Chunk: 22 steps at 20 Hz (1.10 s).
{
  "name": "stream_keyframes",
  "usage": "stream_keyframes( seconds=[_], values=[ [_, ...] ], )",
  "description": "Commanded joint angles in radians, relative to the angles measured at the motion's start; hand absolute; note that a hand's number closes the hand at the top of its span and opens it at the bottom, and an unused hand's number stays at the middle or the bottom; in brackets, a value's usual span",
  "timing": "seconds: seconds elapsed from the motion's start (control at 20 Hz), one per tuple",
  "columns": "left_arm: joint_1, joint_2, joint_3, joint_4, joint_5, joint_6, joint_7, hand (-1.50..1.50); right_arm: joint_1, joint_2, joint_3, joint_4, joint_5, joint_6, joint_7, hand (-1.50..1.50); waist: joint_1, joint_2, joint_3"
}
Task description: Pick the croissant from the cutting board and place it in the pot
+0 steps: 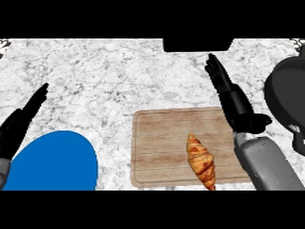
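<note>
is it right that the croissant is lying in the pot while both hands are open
Not quite. The head view shows the croissant lying on the cutting board, not in the pot. The left hand and right hand are indeed open.

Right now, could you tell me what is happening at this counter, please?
Nothing is held yet. The croissant lies on the cutting board. The right hand is open above the board's right edge, fingers straight, between the croissant and the dark pot. The left hand is open at the left, beside a blue plate.
</note>
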Motion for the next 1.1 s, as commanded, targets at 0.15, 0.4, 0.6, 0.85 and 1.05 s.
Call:
stream_keyframes(
  seconds=[0.15, 0.4, 0.6, 0.85, 1.05],
  values=[
    [-0.104, -0.122, 0.082, -0.046, 0.11, 0.053, -0.043, 0.0, -0.184, -0.115, 0.131, -0.023, -0.099, 0.406, 0.13, 1.5, 0.071, 0.009, -0.02],
    [-0.185, -0.25, 0.117, -0.07, 0.208, 0.114, -0.01, 0.0, -0.363, -0.383, 0.153, 0.033, 0.139, 0.539, 0.032, -1.5, 0.055, 0.019, -0.017],
    [-0.154, -0.266, 0.126, -0.064, 0.216, 0.106, -0.057, 0.0, -0.368, -0.481, 0.21, 0.058, 0.187, 0.733, -0.287, -1.5, 0.059, 0.022, -0.012],
    [-0.155, -0.286, 0.131, -0.061, 0.206, 0.118, -0.068, 0.0, -0.39, -0.561, 0.28, 0.073, 0.356, 0.784, -0.516, -1.5, 0.042, 0.013, -0.013],
    [-0.155, -0.274, 0.161, -0.006, 0.225, 0.087, -0.077, 0.0, -0.507, -0.589, 0.326, 0.04, 0.42, 0.814, -0.437, -1.5, 0.039, 0.009, -0.015]
  ],
)
